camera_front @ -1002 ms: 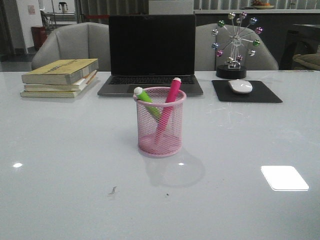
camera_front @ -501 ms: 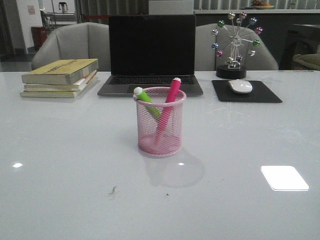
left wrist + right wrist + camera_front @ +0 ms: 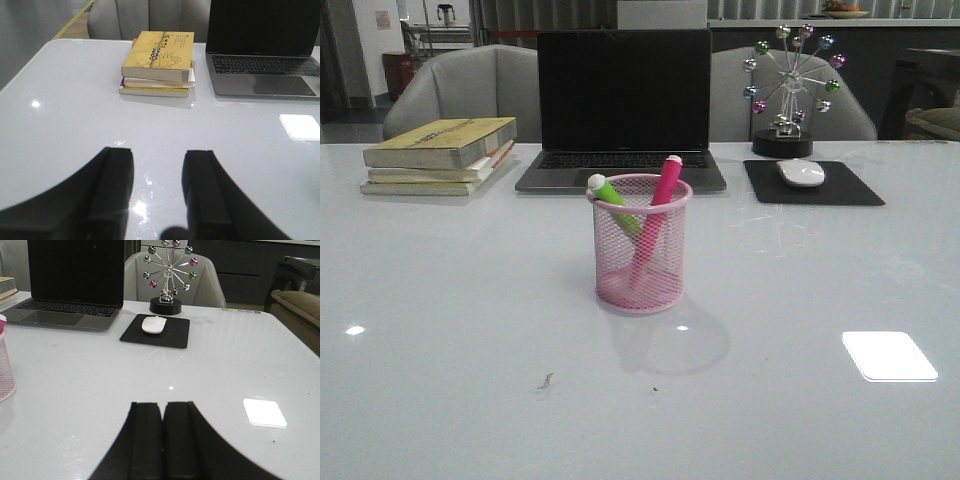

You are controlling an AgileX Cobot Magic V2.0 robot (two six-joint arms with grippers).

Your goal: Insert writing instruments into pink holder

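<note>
The pink holder (image 3: 641, 245) stands upright in the middle of the white table (image 3: 470, 350). A green marker (image 3: 611, 196) leans inside it toward the left rim, and a hot pink marker (image 3: 660, 205) leans toward the right rim. Both stick out above the rim. An edge of the holder (image 3: 5, 372) shows in the right wrist view. Neither arm appears in the front view. My left gripper (image 3: 157, 156) hangs open over bare table, nothing between its fingers. My right gripper (image 3: 162, 407) is shut on nothing, far from the holder.
A dark laptop (image 3: 623, 110) sits behind the holder. A stack of books (image 3: 440, 155) lies at the back left. At the back right are a white mouse (image 3: 801, 172) on a black pad (image 3: 812, 185) and a ferris-wheel ornament (image 3: 790, 85).
</note>
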